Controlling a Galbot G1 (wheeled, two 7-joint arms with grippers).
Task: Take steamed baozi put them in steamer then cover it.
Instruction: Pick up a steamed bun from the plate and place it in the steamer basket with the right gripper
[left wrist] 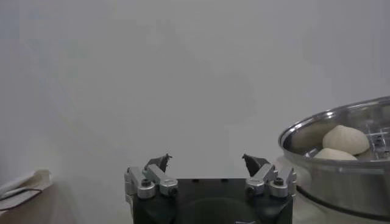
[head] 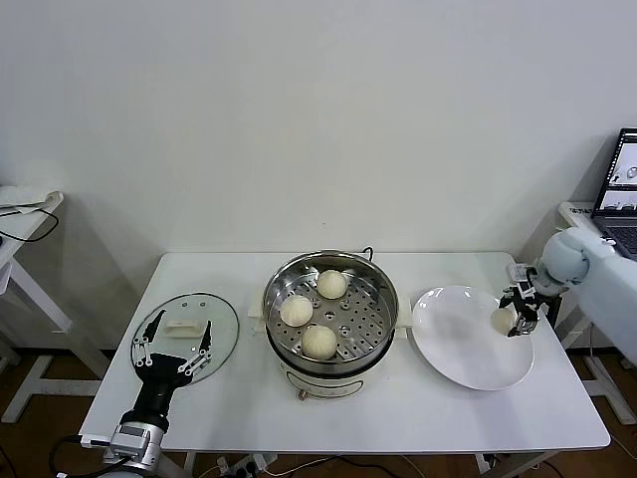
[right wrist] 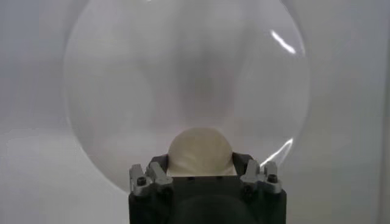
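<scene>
The steamer [head: 275, 295] stands mid-table with three steamed baozi [head: 331, 284] [head: 296, 310] [head: 318, 342] on its perforated tray. A fourth baozi [head: 502, 319] is over the right side of the white plate [head: 468, 349], and my right gripper [head: 518, 317] is shut on it. In the right wrist view the bun [right wrist: 199, 149] fills the space between the fingers of the right gripper [right wrist: 199, 163], above the plate [right wrist: 183, 73]. The cover [head: 221, 319] lies flat at the table's left. My left gripper [head: 176, 344] hovers open over its near edge, holding nothing. The left wrist view has the left gripper [left wrist: 207, 161] and the steamer [left wrist: 341, 182].
A laptop [head: 622, 189] sits on a stand at the far right, close behind the right arm. A white side table [head: 25, 204] stands at the far left. The steamer's cord runs off behind the pot.
</scene>
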